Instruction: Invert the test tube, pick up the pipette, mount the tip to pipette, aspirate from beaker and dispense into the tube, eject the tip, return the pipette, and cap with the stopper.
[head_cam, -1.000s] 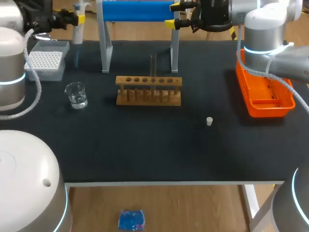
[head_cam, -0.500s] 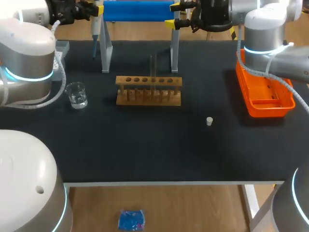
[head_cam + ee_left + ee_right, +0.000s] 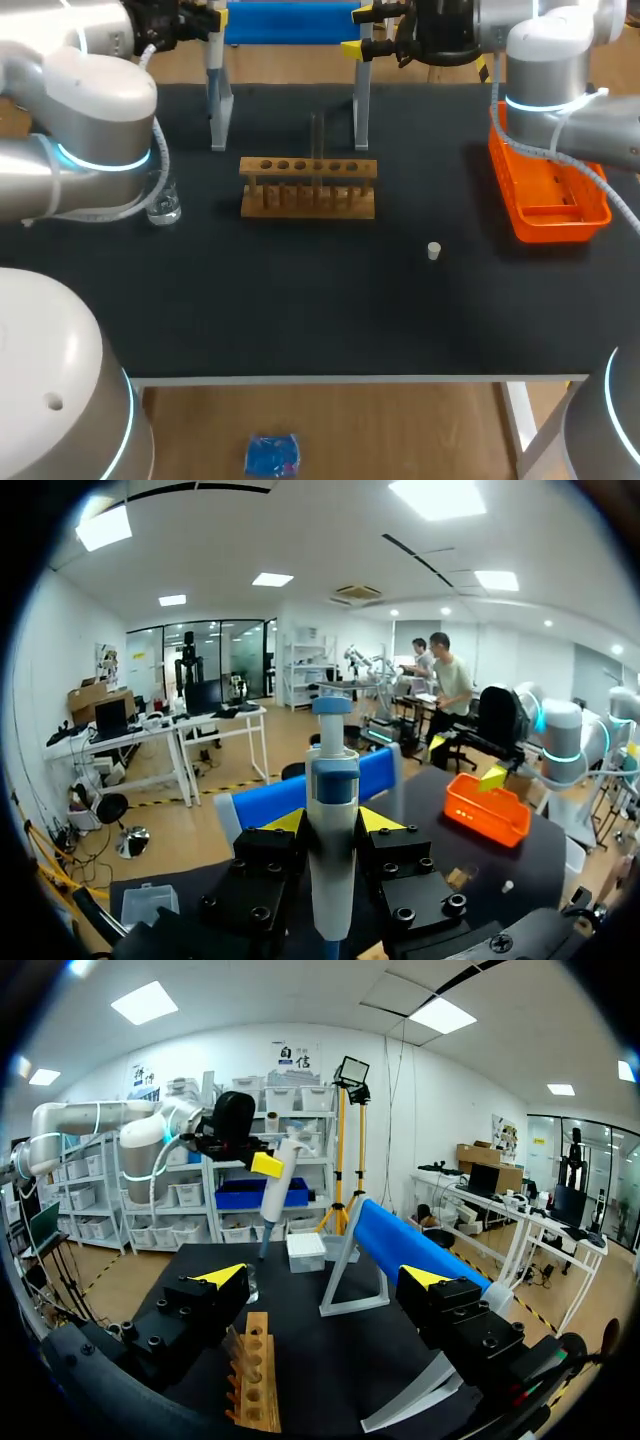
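Two grippers hang behind the wooden rack point(image 3: 308, 186). Our left gripper point(image 3: 332, 825), behind and left of it, grips the pipette point(image 3: 332, 770) upright. The test tube point(image 3: 317, 140) stands in the rack. Our right gripper point(image 3: 325, 1276), behind and right, gapes wide and empty. The stopper point(image 3: 434, 251) lies right of the rack.

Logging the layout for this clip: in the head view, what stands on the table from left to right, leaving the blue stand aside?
beaker → rack → stopper → basket
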Robot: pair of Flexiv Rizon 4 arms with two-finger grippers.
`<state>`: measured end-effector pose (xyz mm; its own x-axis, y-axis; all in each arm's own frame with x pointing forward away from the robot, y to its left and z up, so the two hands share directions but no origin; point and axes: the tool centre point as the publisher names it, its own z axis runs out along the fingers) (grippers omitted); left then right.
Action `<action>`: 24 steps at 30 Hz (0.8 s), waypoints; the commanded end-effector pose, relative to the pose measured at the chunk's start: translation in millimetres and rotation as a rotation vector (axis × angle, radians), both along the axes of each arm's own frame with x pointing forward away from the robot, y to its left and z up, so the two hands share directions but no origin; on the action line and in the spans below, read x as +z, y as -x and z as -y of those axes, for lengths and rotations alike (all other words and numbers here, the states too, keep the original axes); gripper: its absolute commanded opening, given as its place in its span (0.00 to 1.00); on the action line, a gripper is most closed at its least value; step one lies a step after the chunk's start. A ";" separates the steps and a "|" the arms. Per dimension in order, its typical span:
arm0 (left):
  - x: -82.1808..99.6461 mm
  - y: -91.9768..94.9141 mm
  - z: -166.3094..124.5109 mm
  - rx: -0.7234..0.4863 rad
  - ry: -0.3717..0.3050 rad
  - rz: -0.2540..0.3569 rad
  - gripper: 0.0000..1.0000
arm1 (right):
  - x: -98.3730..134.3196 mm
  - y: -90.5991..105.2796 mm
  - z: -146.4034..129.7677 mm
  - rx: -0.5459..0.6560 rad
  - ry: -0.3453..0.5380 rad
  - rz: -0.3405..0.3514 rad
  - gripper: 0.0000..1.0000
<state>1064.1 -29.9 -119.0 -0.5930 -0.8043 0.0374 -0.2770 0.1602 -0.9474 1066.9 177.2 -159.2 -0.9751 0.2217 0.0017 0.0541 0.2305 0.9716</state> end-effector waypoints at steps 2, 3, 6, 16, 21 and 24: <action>-11.7 -20.6 8.1 0.028 0.013 0.024 0.00 | 0.6 -0.7 0.8 0.003 0.003 -0.002 1.00; -12.2 -23.0 7.9 0.031 0.012 0.025 0.00 | 0.6 -0.7 0.8 0.003 0.003 -0.002 1.00; -12.7 -30.2 7.1 0.042 0.013 0.025 0.00 | 0.6 -0.7 0.8 0.003 0.003 -0.002 1.00; -14.4 -52.5 3.6 0.071 0.008 0.025 0.00 | 0.6 -0.7 0.8 0.003 0.003 -0.002 1.00; -17.2 -60.7 3.1 0.082 0.008 0.019 0.00 | 0.6 -0.7 0.8 0.003 0.003 -0.002 1.00; -18.0 -65.5 2.6 0.090 0.007 0.016 0.00 | 0.6 -0.7 0.8 0.003 0.003 -0.002 1.00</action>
<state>1123.1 -28.9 -134.3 -0.5234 -0.8514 0.0351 -0.2783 0.1319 -0.9514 1066.9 177.3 -159.2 -0.9751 0.2218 0.0014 0.0539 0.2305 0.9716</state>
